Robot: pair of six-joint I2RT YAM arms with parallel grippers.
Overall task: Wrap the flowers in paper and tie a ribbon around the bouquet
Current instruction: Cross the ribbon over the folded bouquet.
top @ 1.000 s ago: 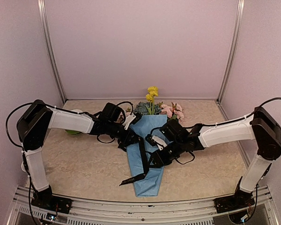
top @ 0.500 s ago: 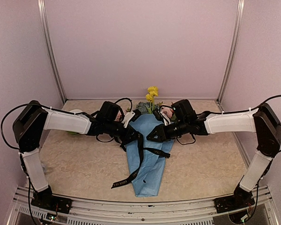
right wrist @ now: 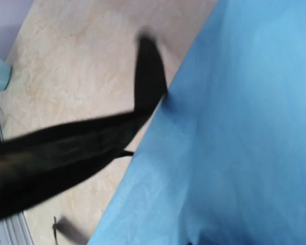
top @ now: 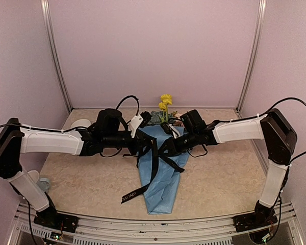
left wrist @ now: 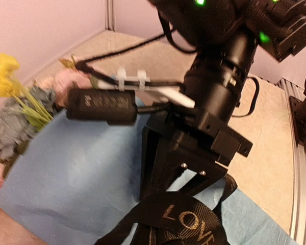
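The bouquet (top: 163,133) is lying at the middle of the surface (top: 86,176). Its flowers (top: 166,100) are pointing to 12 o'clock and the tip of the blue paper (top: 162,196) is pointing to 6 o'clock. Yellow blooms are standing tallest, with pink and blue-green heads just beside them at the cone's mouth.

The left tool (top: 143,148) is reaching in from 9 o'clock and hovering at the cone's 9 o'clock edge. Its jaws are squeezed fully together, pinching the ribbon (top: 154,168). From there the black ribbon is running down over the paper, and its free end is trailing off onto the surface toward 7 o'clock. A second strand is crossing the cone toward 4 o'clock. In the left wrist view the ribbon (left wrist: 186,220) is looping close under the camera, showing pale lettering.

The right tool (top: 167,148) is reaching in from 3 o'clock and pointing down at the ribbon over the paper. Whether its jaws are gripping anything I cannot tell. Its own camera is showing blurred ribbon (right wrist: 148,87), paper and bare surface.

A pale dish (top: 81,123) is sitting well apart at 10 o'clock.
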